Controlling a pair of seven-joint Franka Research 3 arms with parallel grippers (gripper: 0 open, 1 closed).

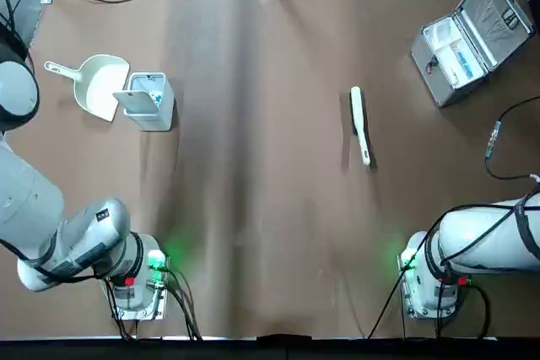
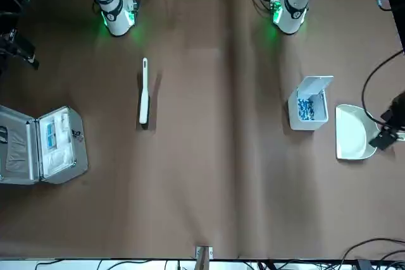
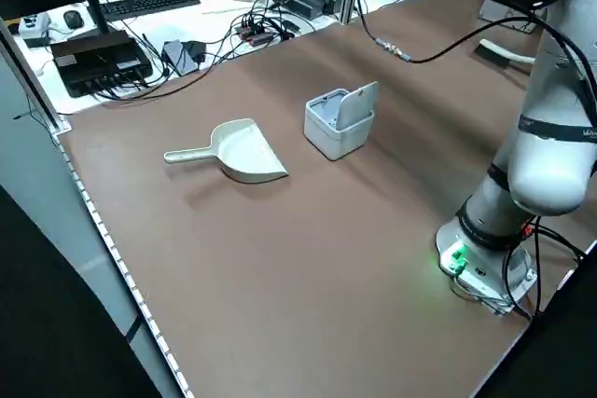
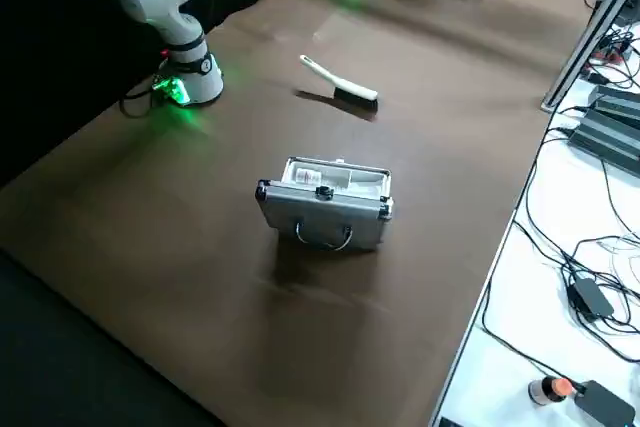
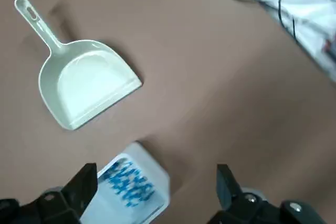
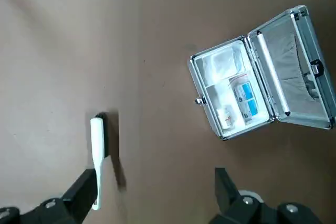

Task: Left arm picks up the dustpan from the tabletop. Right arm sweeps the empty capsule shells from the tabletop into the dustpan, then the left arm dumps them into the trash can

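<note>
Left gripper [image 5: 152, 195]: held aloft at the robot's left edge of the table, fingers well apart, nothing between. Right gripper [image 6: 157, 195]: aloft on the robot's right side, fingers likewise apart and with nothing between.

Below and ahead of the left gripper, in left wrist view: dustpan [image 5: 86, 80] flat on the tabletop [image 1: 270, 208], handle pointing outward to the robot's left. On its inner side, very near: trash can [image 1: 153, 107], upright, flip lid open, blue and white capsule shells [image 2: 305, 109] visible inside.

Farther toward the robot's right: white brush [image 1: 360, 124], lying flat, handle end toward the robot. Beyond, near the far right corner: silver case [image 1: 456, 52], open, with packets inside.
</note>
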